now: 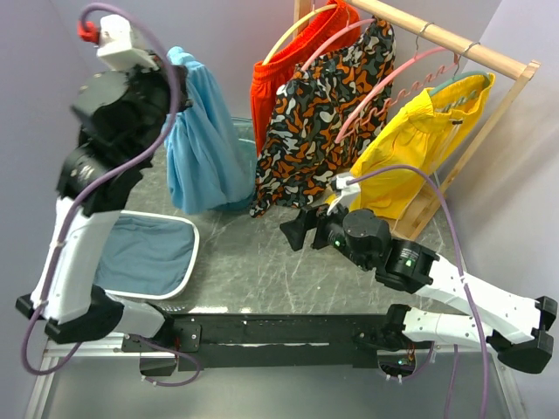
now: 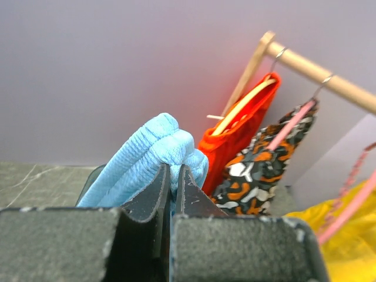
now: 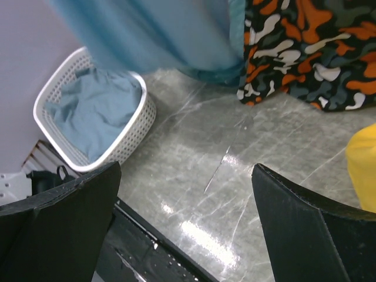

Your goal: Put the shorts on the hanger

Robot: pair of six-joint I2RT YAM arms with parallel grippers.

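The left hand (image 2: 173,179) is clamped on light sky-blue fabric shorts (image 1: 205,148), left of the thin pink plastic hanger (image 1: 389,77); the right hand (image 1: 300,229) stands apart. The pinch is apparently shallow, so the shorts may slip.

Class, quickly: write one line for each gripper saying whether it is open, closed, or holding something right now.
Left gripper: closed on the shorts.
Right gripper: open, holding nothing.
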